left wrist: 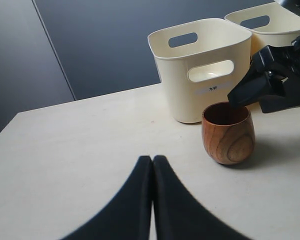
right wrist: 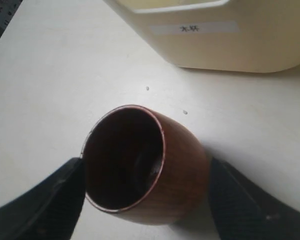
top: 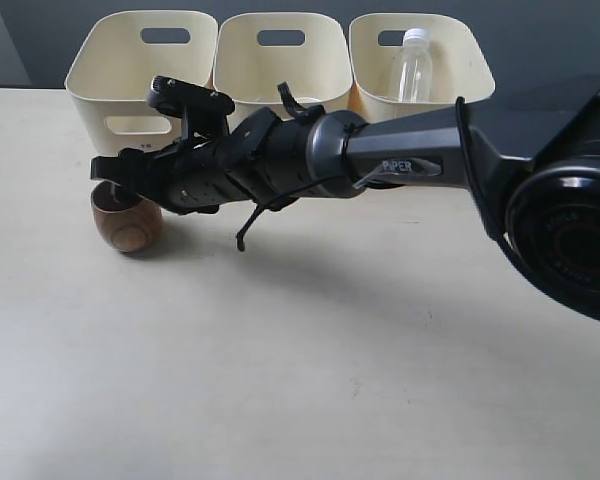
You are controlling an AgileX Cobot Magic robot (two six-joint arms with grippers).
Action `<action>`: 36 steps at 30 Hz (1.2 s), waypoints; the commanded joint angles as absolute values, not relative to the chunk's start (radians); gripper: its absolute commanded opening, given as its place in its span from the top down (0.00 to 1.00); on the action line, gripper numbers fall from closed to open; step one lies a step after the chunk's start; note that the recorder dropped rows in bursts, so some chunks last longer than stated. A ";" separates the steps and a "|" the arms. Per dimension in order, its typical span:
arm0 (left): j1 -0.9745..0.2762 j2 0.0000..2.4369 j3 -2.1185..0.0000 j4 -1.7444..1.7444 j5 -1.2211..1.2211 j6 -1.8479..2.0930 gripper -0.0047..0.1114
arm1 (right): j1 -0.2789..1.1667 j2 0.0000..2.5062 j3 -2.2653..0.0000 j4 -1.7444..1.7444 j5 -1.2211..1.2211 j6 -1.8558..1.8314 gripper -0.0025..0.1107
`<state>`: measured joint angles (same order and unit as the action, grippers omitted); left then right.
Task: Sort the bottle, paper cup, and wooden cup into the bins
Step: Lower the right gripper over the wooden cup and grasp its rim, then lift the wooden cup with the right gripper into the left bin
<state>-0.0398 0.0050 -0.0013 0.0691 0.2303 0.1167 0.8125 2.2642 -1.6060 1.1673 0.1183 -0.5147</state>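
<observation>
Wooden cup (top: 127,225) upright on desk (top: 330,390) toward far-left corner, just in front of left bin (top: 105,95), not yet binned. R gripper (right wrist: 146,170) is spread wide w/ a finger either side of cup, no grip yet. Bottle (top: 413,68) already in right bin (top: 472,62); paper cup not visible, so can't tell if done; L gripper (left wrist: 152,162) closed, empty.

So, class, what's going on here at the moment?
The right tool reaches across, open on either side of the wooden cup, which stands on the table before the left bin. The clear plastic bottle stands in the right bin. The left tool is shut, holding nothing.
</observation>
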 commanded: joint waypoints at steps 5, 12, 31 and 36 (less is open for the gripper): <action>-0.043 0.000 0.000 0.069 0.225 0.115 0.96 | 0.816 2.314 -1.617 1.190 0.129 -0.518 0.40; -0.043 0.000 0.000 0.069 0.225 0.115 0.96 | 0.816 2.329 -1.655 1.192 0.128 -0.518 0.40; -0.043 0.000 0.000 0.069 0.225 0.115 0.96 | 0.816 2.365 -1.662 1.203 0.150 -0.516 0.85; -0.043 0.000 0.000 0.069 0.225 0.115 0.96 | 0.816 2.347 -1.662 1.203 0.143 -0.523 0.98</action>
<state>-0.0398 0.0050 -0.0013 0.0691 0.2303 0.1167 0.8129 2.3659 -1.6594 1.2018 0.1467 -0.5130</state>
